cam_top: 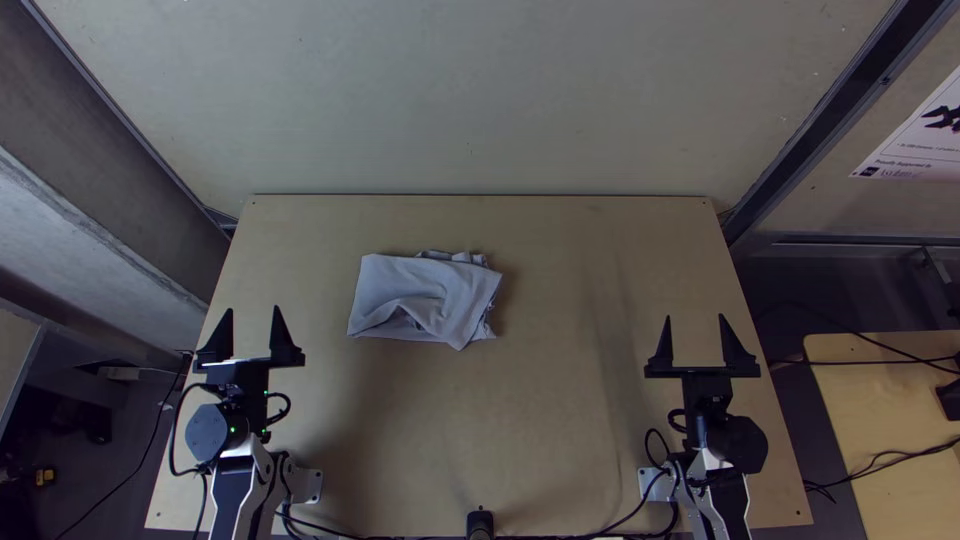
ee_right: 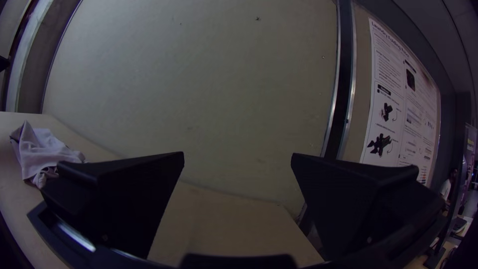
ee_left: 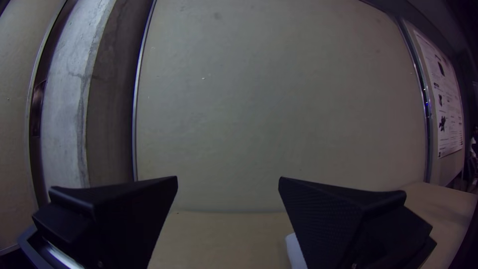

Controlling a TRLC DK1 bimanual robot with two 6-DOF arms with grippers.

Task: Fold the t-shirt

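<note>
The light wooden surface (cam_top: 580, 430) runs up to a pale wall (cam_top: 480, 100). The grey t-shirt (cam_top: 425, 295) lies bunched left of centre, long axis crosswise, neck direction unclear. Left claw (cam_top: 252, 310) and right claw (cam_top: 695, 317) gape wide, gripping nothing.

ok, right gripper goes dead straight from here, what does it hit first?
The right gripper would probably meet the pale back panel first; the shirt lies off to its left. Depth to the panel is unclear.
</note>
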